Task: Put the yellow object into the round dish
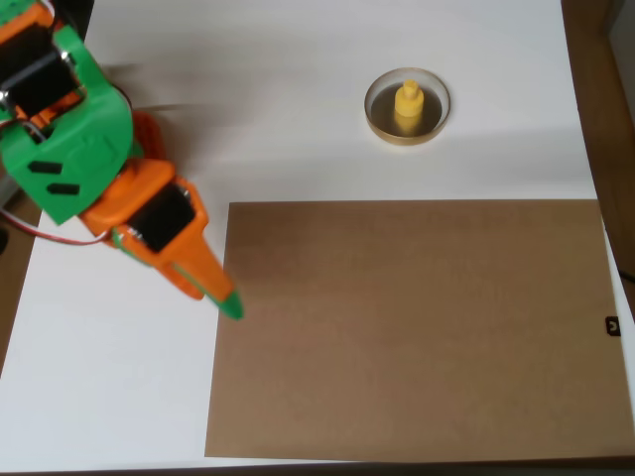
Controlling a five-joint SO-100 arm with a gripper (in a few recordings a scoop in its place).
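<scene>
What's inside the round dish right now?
The yellow object stands upright inside the round dish, knob up. It covers part of the dark floor; the rest looks bare.

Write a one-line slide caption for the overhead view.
Yellow object stands upright in the round dish on white table; green-orange gripper sits apart at the brown sheet's left edge.

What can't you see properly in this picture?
- Overhead view: whether the tool is open or shut; its fingers overlap from above.
- The arm's upper part, cut off by the left edge.
- The bottom of the yellow object in the round dish, hidden by its own top.
</scene>
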